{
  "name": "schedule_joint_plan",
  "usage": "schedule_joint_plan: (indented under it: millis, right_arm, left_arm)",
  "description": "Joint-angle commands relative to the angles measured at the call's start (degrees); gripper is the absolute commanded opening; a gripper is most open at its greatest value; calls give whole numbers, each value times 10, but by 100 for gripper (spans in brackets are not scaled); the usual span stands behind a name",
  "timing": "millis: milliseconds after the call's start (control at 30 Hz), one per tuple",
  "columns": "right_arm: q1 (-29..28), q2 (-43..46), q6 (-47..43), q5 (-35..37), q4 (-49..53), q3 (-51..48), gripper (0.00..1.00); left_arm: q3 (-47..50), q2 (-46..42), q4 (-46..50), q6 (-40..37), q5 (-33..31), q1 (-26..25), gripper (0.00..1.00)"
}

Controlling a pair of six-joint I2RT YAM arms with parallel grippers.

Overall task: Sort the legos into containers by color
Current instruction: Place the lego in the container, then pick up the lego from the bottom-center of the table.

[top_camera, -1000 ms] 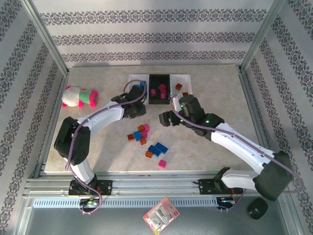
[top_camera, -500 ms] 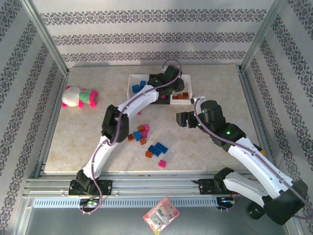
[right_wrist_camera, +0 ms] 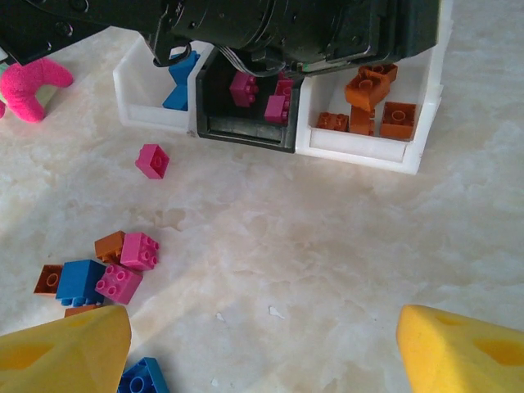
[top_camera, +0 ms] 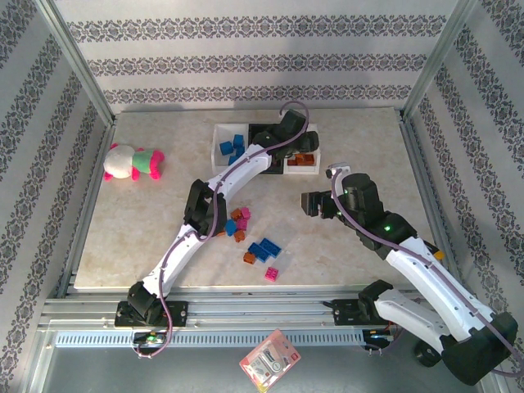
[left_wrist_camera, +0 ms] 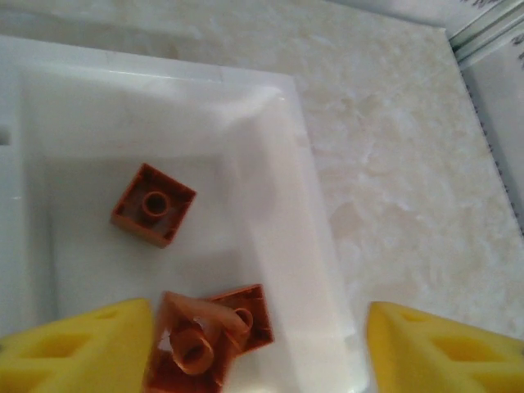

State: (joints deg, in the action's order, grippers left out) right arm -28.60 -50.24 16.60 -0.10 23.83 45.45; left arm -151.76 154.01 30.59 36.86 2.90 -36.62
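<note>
My left gripper (left_wrist_camera: 260, 352) hangs open over the right white container (left_wrist_camera: 278, 205). Orange-brown legos lie in it: one (left_wrist_camera: 153, 204) flat, one (left_wrist_camera: 250, 315) below the jaws, and a blurred one (left_wrist_camera: 192, 344) beside the left finger, not pinched. From above, the left gripper (top_camera: 304, 150) is over that container (top_camera: 315, 164). The left white container (top_camera: 219, 139) holds blue legos, and the black container (right_wrist_camera: 246, 123) holds pink ones. My right gripper (top_camera: 311, 203) is open above bare table, empty (right_wrist_camera: 262, 352). Loose legos (top_camera: 233, 223) lie mid-table.
A plush toy (top_camera: 131, 161) lies at the far left. The left arm (top_camera: 237, 172) stretches across the table over the black container. A lone pink brick (right_wrist_camera: 153, 160) sits before the containers. Blue bricks (top_camera: 264, 250) and a pink one (top_camera: 271, 273) lie nearer the front edge.
The left arm reached from beside the black container over to the right white one and opened its jaws, letting an orange-brown brick go. The right gripper drew back toward the right.
</note>
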Motion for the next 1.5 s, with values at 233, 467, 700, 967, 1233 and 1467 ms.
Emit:
schedule_joint_plan:
  millis: [233,467,700,967,1233,1467]
  right_arm:
    - [1,-29,-4,-46,-14,-8,84]
    - [-61,-79,-21,-35,-14,-23,84]
    - [-131,-146,3,-6,-30,-10,85]
    - [-163,-258,62,15,-41,42,83]
    - [-178,-373,101,-6,-11,92,80]
    - [-192,-468,121,-23,4,144,78]
  left_arm:
    - [85,-130,-25,-99,-1,6,85]
    - [356,-318,-127,-143,-13,7,91]
    - [694,-538,-253,-192,-64,10,98]
    - [1004,-768,-335,-333,-62,10,99]
    - [1172,-986,-274,-410,-25,9,99]
    - [1202,-1091,-183,-413,41,5,99]
